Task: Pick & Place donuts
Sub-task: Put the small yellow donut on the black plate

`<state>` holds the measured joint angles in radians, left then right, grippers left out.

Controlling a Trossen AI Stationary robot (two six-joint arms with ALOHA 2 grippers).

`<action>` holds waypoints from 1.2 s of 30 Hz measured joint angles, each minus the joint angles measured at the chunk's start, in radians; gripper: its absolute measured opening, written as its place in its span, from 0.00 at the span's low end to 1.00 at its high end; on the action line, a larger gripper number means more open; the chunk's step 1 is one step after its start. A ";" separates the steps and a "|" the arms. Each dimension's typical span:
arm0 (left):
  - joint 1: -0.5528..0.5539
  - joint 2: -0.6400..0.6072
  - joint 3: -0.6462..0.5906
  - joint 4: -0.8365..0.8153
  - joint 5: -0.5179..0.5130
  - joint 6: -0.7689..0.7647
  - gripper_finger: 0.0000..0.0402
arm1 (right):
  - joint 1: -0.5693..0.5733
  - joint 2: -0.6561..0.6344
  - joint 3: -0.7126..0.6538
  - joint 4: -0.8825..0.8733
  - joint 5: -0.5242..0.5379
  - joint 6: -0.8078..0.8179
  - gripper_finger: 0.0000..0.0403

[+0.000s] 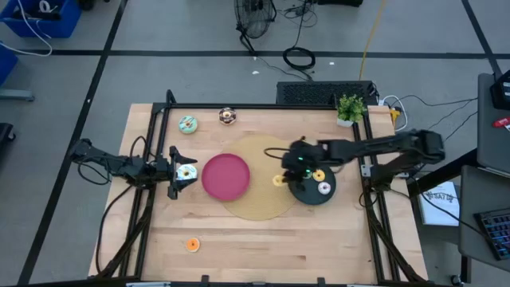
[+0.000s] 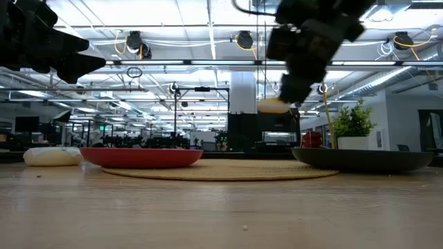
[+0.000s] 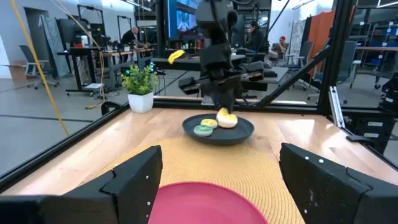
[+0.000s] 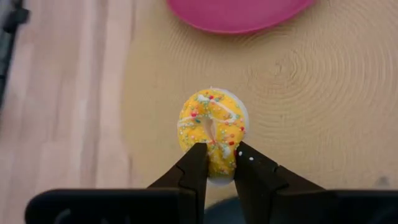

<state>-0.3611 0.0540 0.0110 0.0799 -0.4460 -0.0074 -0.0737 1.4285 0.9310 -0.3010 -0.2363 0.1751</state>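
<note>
My right gripper (image 4: 217, 157) is shut on a yellow-iced donut with sprinkles (image 4: 211, 127) and hangs over the woven mat between the pink plate (image 1: 225, 176) and the black plate (image 1: 307, 195). The black plate holds a green donut, a yellow one and a white one (image 1: 324, 188). My left gripper (image 1: 177, 172) is open and raised above a white-and-teal donut (image 1: 188, 171) that lies flat on the table left of the pink plate. A teal donut (image 1: 188, 123), a chocolate donut (image 1: 228, 116) and an orange donut (image 1: 192, 245) lie loose on the wood. My right gripper pinches the yellow donut's ring at one side (image 4: 219, 149), one finger (image 4: 194, 167) on the left and one on the right, with the iced face showing between them. The fingers come from above, slanting down. In the low view the donut (image 2: 273, 106) hangs below the gripper, lifted clear of the mat.
A round woven mat (image 1: 259, 209) lies under both plates. A small potted plant (image 1: 351, 108) stands at the far right corner. Black frame rails run along the table's left, right and far edges. Bare wood stretches along the near edge.
</note>
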 joint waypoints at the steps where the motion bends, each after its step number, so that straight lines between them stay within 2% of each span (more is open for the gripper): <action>1: 0.000 0.000 0.000 0.000 0.000 0.000 0.80 | 0.009 -0.039 -0.040 0.021 0.000 0.020 0.15; 10: 0.000 0.000 0.000 0.000 0.000 0.000 0.79 | 0.072 -0.379 -0.367 0.267 0.003 0.105 0.15; 14: 0.000 0.000 0.000 0.000 0.000 0.000 0.80 | 0.091 -0.501 -0.458 0.296 0.010 0.105 0.15; 16: 0.000 0.000 0.000 0.000 0.000 0.000 0.79 | 0.103 -0.554 -0.494 0.298 0.049 0.105 0.15; 20: 0.000 0.000 0.000 0.000 0.000 0.000 0.79 | 0.115 -0.643 -0.554 0.302 0.104 0.096 0.15; 29: 0.000 0.000 0.000 0.000 0.000 0.000 0.80 | 0.115 -0.808 -0.689 0.367 0.105 0.093 0.15; 36: 0.000 0.000 0.000 0.000 0.000 0.000 0.80 | 0.115 -0.881 -0.759 0.390 0.103 0.117 0.15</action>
<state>-0.3611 0.0537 0.0111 0.0799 -0.4461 -0.0078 0.0414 0.5472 0.1723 0.0891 -0.1333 0.2924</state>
